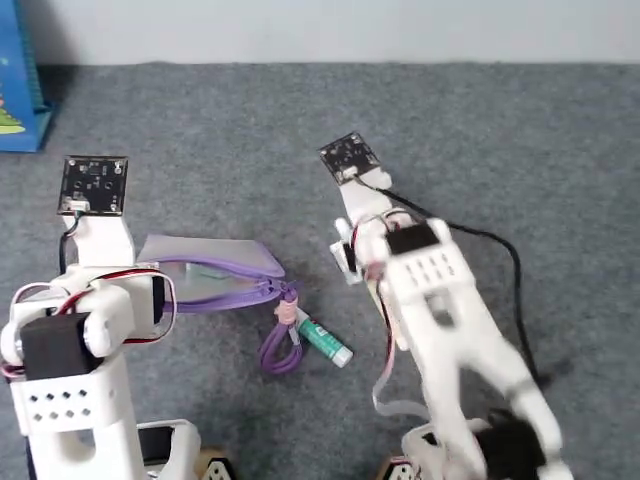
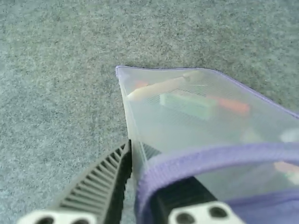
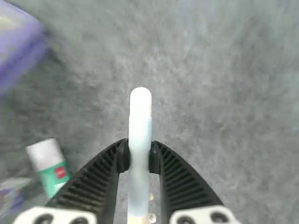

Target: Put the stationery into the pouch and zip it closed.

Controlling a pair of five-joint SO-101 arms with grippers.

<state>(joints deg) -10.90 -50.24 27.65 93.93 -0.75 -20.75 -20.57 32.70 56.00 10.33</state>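
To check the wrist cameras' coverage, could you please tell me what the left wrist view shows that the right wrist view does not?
Left wrist view's own: the left tool clamped on the pouch wall, with stationery inside.
Right wrist view's own: the right tool shut on a white stick, and a glue stick lying on the carpet.
Shared: the purple pouch and the grey carpet.

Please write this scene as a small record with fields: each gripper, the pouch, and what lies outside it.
Left gripper: shut on an edge of the translucent pouch with purple zip band
Right gripper: shut on a pale white stick, over the grey carpet
Inside pouch: green, orange and cream pieces, seen through its wall
Outside pouch: green-and-white glue stick beside the purple strap loop
Zip: looks open
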